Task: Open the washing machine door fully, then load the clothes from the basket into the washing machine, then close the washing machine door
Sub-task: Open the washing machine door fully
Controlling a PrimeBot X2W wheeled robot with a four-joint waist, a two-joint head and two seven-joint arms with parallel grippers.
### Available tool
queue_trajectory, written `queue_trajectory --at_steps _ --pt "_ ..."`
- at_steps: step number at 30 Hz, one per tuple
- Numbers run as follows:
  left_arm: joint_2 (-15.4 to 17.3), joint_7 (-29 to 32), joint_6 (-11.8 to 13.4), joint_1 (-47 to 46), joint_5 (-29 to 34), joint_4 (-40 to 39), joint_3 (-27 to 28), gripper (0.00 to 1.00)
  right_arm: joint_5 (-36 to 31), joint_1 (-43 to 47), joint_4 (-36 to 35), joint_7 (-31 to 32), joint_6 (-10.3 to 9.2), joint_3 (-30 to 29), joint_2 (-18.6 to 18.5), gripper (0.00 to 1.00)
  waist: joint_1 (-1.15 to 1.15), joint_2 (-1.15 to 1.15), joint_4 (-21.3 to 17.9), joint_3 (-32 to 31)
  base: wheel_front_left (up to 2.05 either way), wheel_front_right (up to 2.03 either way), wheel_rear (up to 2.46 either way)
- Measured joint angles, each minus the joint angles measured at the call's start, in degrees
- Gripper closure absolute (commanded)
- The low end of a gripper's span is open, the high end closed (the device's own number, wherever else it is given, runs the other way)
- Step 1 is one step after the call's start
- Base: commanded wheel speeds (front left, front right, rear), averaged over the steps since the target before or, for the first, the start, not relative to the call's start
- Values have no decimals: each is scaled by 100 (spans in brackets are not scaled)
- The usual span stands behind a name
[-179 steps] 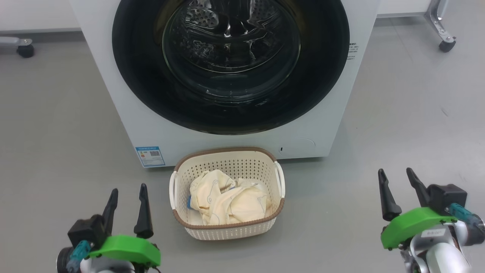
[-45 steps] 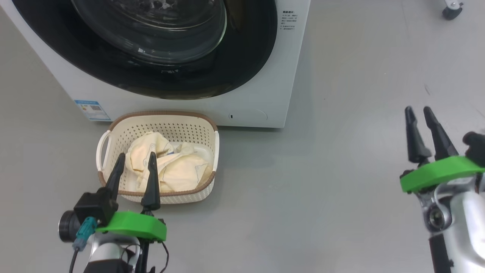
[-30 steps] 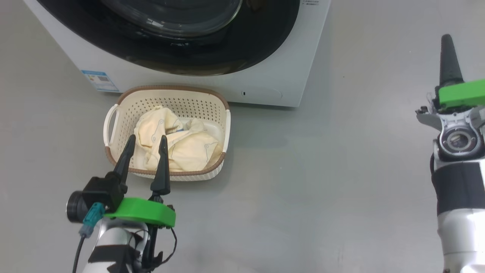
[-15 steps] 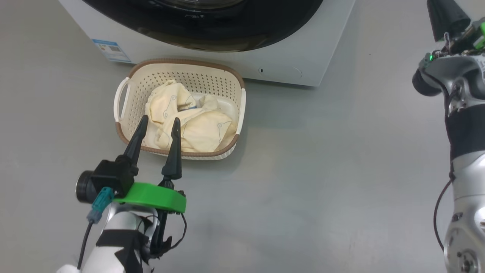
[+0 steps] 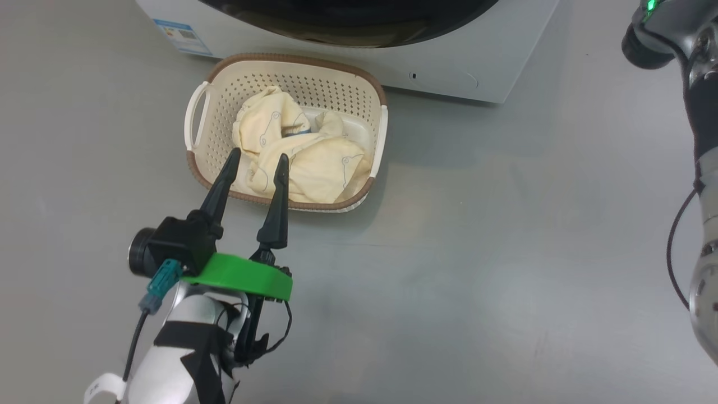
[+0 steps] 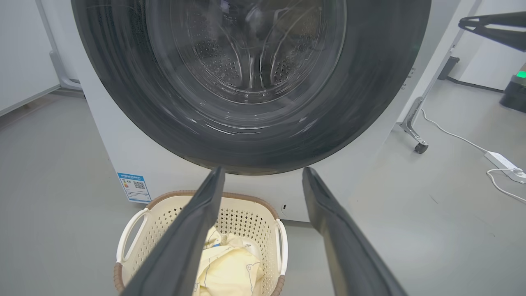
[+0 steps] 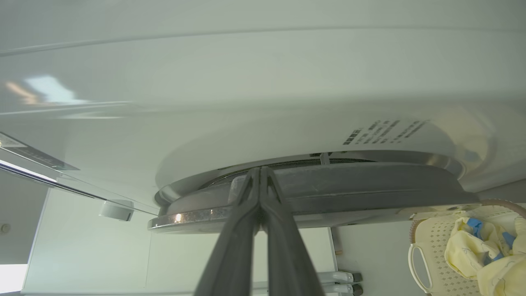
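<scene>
Lying lengthwise along the washing machine (image 5: 449, 73), the basket (image 5: 303, 84) opens upward.

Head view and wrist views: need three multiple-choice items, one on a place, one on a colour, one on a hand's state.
1. Where does the basket stand?
A) inside the drum
B) on the floor just before the washing machine
C) on top of the machine

2. What colour is the basket's rim?
A) red
B) black
C) brown

3. The right hand is:
A) shut, with nothing held
B) wide open
C) shut on a basket handle

Answers:
1 B: it sits on grey floor below the machine's white front.
2 C: a brown band runs round its top.
3 A: the right wrist view shows both fingers pressed together.
</scene>
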Motion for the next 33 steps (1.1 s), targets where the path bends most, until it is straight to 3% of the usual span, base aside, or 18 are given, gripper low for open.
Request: queue_trajectory --at_steps 15,33 --pt "-4 -8 151 -205 -170 -157 -202 0 -571 -1178 591 91 0 671 -16 100 0 0 332 437 0 0 0" --pt "-8 -8 227 -280 -260 -159 -311 0 -758 -1455 1013 413 0 1066 -15 100 0 0 420 432 0 0 0"
